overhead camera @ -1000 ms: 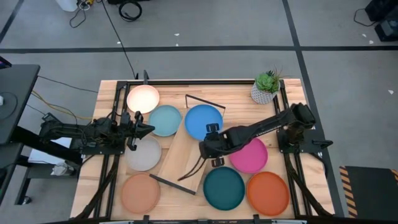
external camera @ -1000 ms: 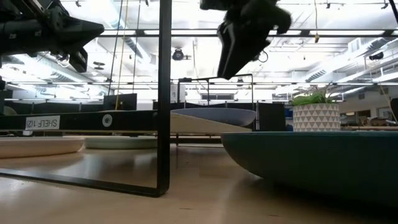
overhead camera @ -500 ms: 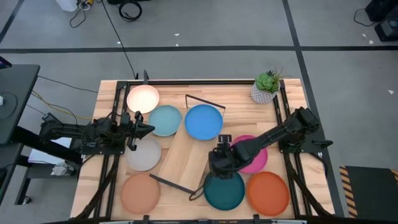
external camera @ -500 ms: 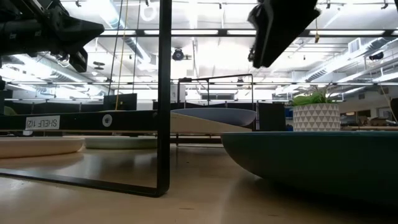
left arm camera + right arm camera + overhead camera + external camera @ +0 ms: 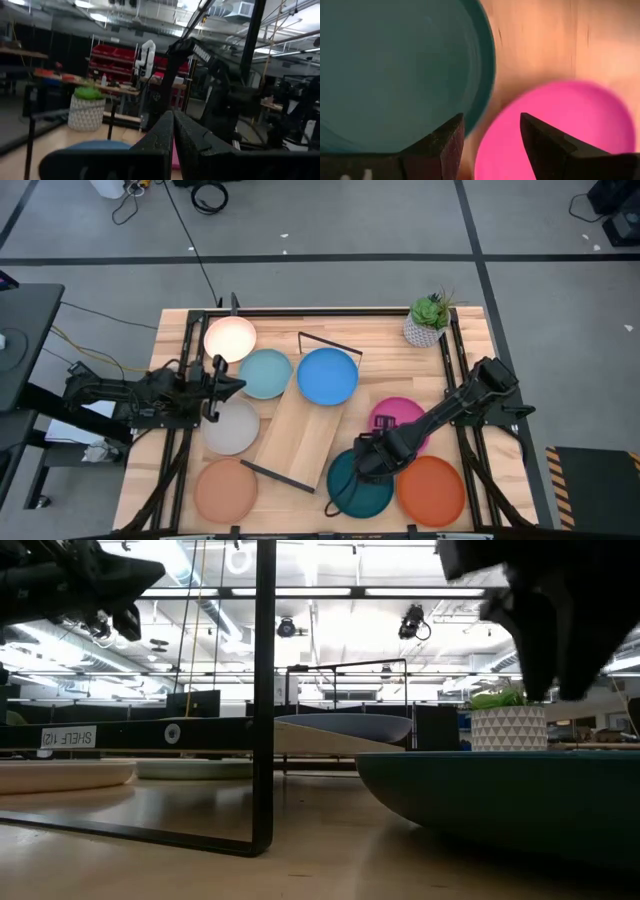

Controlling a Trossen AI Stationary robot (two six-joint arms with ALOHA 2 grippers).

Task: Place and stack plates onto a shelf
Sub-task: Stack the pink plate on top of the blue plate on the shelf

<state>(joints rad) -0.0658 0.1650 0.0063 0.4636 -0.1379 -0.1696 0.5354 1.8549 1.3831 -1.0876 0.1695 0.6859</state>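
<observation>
Seven plates lie flat on the table: cream [image 5: 230, 337], light blue [image 5: 265, 373], grey [image 5: 232, 427], peach [image 5: 225, 490], teal [image 5: 352, 490], pink [image 5: 405, 420] and orange [image 5: 432, 490]; the blue one rests on the shelf. The shelf [image 5: 300, 435] stands slantwise mid-table, with a black wire frame at each end. My right gripper [image 5: 362, 463] is open and hovers over the teal plate's far right rim [image 5: 482, 75], beside the pink plate [image 5: 555, 130]. My left gripper [image 5: 238, 385] is shut and waits above the table's left side, between the light blue and grey plates.
A white pot with a green plant [image 5: 428, 320] stands at the far right corner. Bare wood shows between the blue and pink plates and along the far edge. The shelf's near wire frame [image 5: 265, 690] rises high in the low view.
My right gripper has swung from above the shelf's far end, beside the blue plate, toward the table's near right, and now hangs over the teal plate's rim. No plate has moved. The left arm has risen a little.
</observation>
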